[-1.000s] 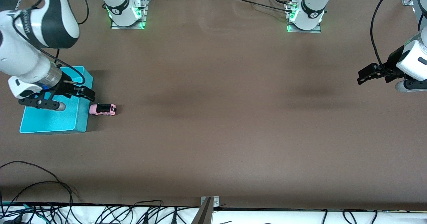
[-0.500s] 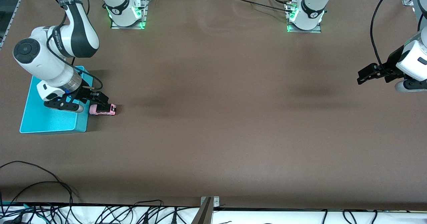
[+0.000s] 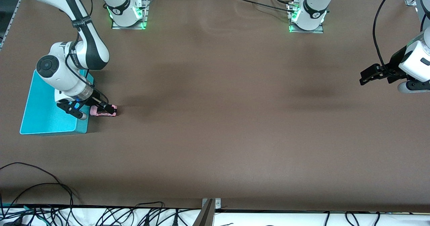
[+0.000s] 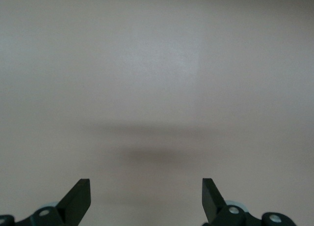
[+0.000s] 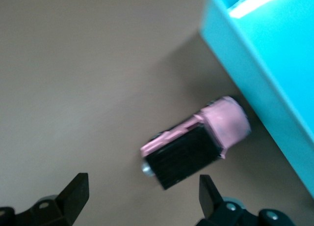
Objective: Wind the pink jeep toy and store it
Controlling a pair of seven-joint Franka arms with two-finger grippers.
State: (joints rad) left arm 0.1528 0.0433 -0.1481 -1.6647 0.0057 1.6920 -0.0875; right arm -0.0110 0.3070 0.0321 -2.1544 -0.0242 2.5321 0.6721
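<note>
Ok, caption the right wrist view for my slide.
Open right end effector above pink jeep beside turquoise bin.

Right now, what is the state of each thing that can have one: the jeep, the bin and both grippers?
pink jeep toy: upright on its wheels on the table, beside the bin, not gripped.
turquoise bin: open top, nothing seen inside.
right gripper: open, over the jeep, fingers not touching it.
left gripper: open, holding nothing, waiting over bare table at the left arm's end.
</note>
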